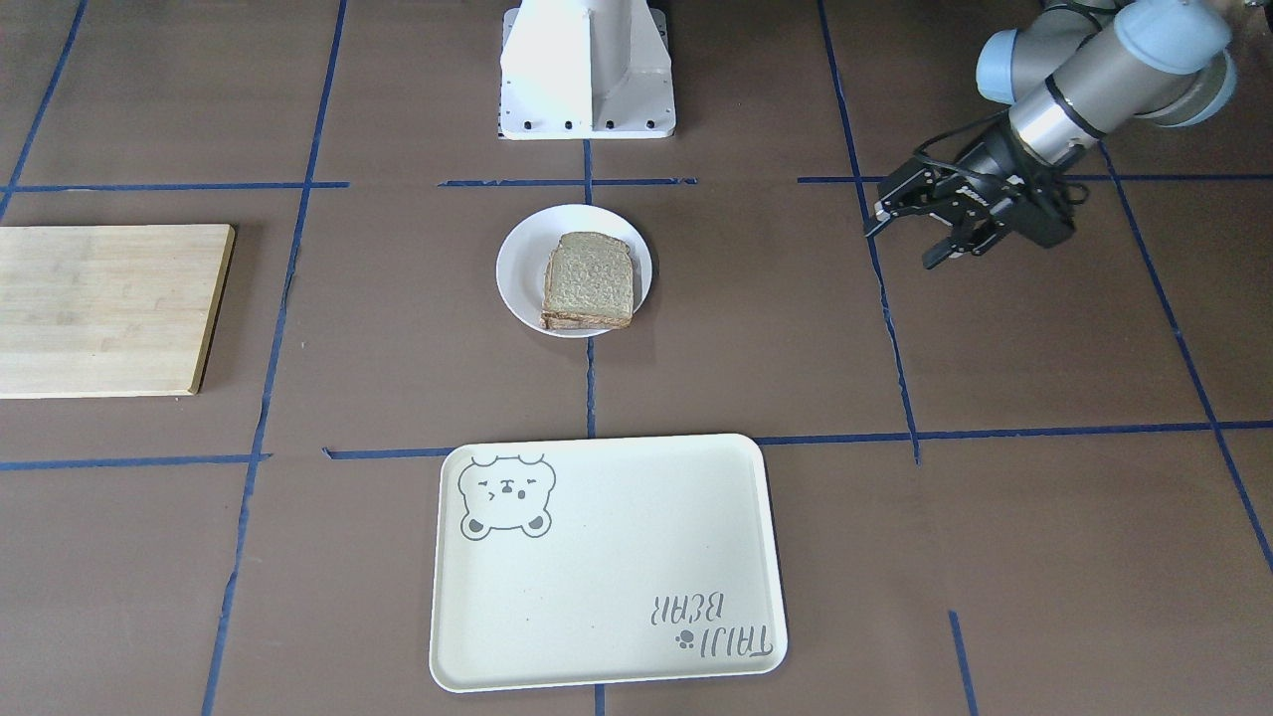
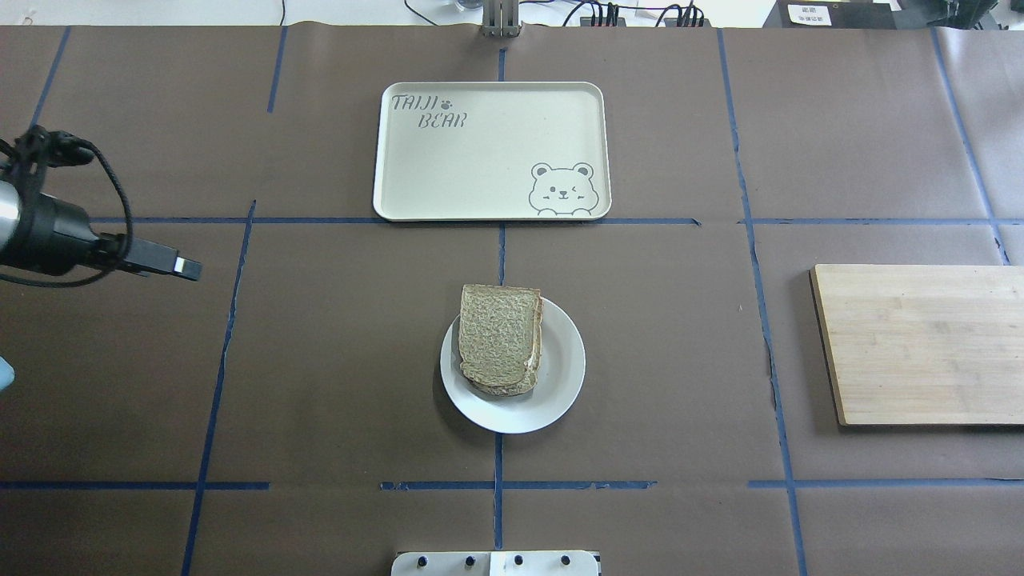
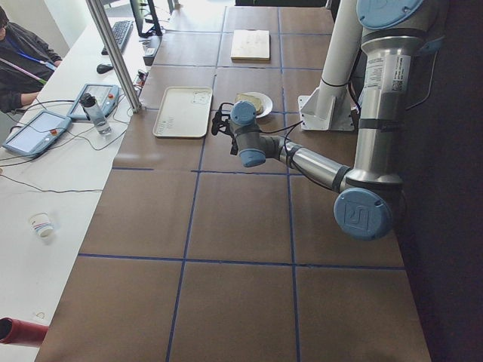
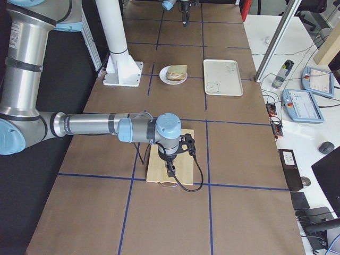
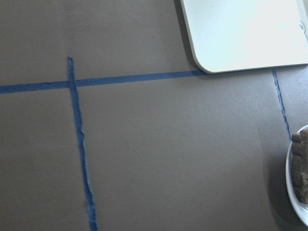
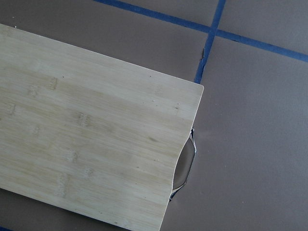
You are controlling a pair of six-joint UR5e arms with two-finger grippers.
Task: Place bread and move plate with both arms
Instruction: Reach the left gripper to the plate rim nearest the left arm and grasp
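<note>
Bread (image 2: 500, 336) is lying on the plate (image 2: 560, 388) in the middle. The tray (image 2: 480, 172) is sitting beyond it, the board (image 2: 920, 344) off right. The left gripper (image 2: 190, 269) is hovering far left, well apart from them.

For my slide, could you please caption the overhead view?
Sliced bread on the plate, bear tray beyond, left claw at the edge.

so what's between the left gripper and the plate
Nothing stands there: in the overhead view, only bare brown table and one blue tape line lie between the left gripper and the plate.
</note>
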